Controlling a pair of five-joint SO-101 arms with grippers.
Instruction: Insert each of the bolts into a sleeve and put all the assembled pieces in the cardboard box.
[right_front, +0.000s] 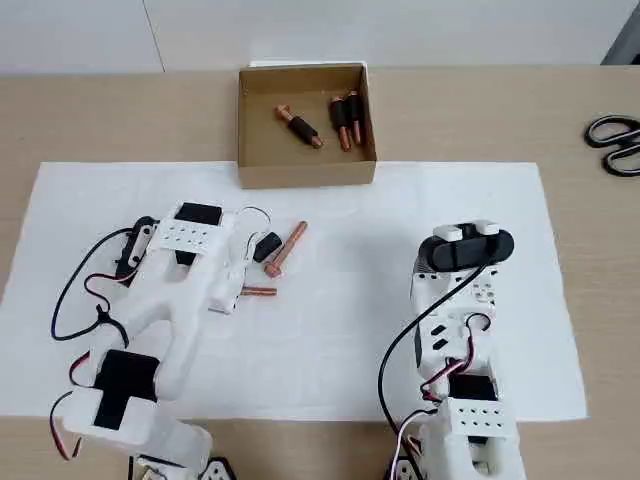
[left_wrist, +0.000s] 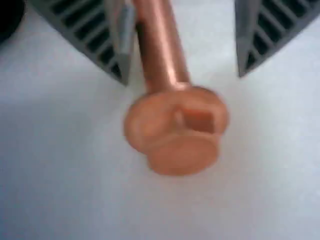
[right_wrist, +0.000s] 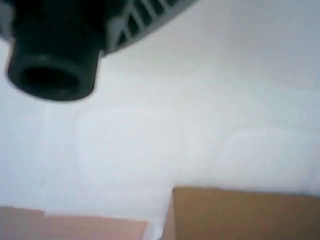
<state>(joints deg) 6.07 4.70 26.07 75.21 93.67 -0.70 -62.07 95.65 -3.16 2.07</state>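
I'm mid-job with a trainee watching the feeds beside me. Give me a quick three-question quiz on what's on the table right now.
1. Multiple choice: how many assembled pieces lie in the cardboard box? A) one B) three C) five
2. True or false: the left gripper is clamped shut on the copper bolt.
3. Fill in: the right gripper holds a black ____, lifted off the white paper.

Key
1. B
2. False: its fingers stand apart, one on either side of the bolt's shank.
3. sleeve
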